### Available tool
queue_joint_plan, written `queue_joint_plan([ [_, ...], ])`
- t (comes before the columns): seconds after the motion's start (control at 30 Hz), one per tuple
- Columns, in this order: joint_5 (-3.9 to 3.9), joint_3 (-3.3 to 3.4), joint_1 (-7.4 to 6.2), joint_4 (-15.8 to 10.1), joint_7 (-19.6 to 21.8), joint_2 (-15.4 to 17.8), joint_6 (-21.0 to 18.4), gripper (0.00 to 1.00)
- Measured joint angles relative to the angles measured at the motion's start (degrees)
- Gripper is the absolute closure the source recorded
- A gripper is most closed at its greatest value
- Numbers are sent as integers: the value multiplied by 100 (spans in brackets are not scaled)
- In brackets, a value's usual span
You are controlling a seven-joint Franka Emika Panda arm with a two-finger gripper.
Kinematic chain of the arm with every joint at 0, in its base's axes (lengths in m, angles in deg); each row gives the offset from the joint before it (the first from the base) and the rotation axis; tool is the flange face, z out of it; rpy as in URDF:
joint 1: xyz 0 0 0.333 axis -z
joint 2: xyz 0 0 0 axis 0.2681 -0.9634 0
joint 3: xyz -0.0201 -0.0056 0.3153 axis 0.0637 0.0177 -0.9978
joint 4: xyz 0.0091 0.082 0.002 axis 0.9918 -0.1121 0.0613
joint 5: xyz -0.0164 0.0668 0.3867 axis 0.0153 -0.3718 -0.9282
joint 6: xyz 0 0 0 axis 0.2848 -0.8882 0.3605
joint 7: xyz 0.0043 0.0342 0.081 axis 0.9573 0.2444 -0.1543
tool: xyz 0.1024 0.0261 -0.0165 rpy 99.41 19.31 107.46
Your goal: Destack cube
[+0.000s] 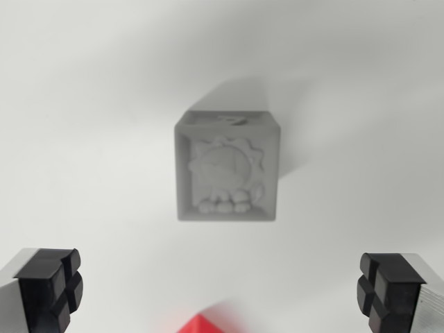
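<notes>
You are looking down at a grey moulded cube (227,166) with a raised cartoon figure framed on its facing side, resting on a plain white matte surface (83,104). It sits in the upper middle of the wrist view, well apart from both fingers. Your gripper (220,288) stands wide apart and holds nothing; its black rubber-like pads (52,288), cut with a cross groove, show at the two lower corners. At the bottom edge, between the fingers, a blurred corner of a red object (201,325) pokes in; too little shows to tell whether it is a second cube.

No stack is plainly visible here, so you cannot tell from this view alone which block was on top. My reading is that you are between grasps, either about to approach or just clear of a release. If the grey cube is your target, the next move calls for centring the fingers over it and descending squarely onto two flat opposite faces. The relief side looks bumpy; the smooth sides should seat the pads better.
</notes>
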Motion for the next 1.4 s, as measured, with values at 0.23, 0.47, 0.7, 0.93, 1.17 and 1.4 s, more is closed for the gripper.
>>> queue_joint_plan([
  [0.23,40,8,-3,24,27,322,-344,0],
  [0.47,73,11,-3,96,49,605,-697,0],
  [0.7,94,12,-3,205,72,852,-1053,0],
  [0.93,117,12,-3,344,90,1065,-1400,0],
  [1.17,135,12,-3,500,104,1238,-1729,0],
  [1.4,146,12,-3,627,111,1339,-1960,0],
])
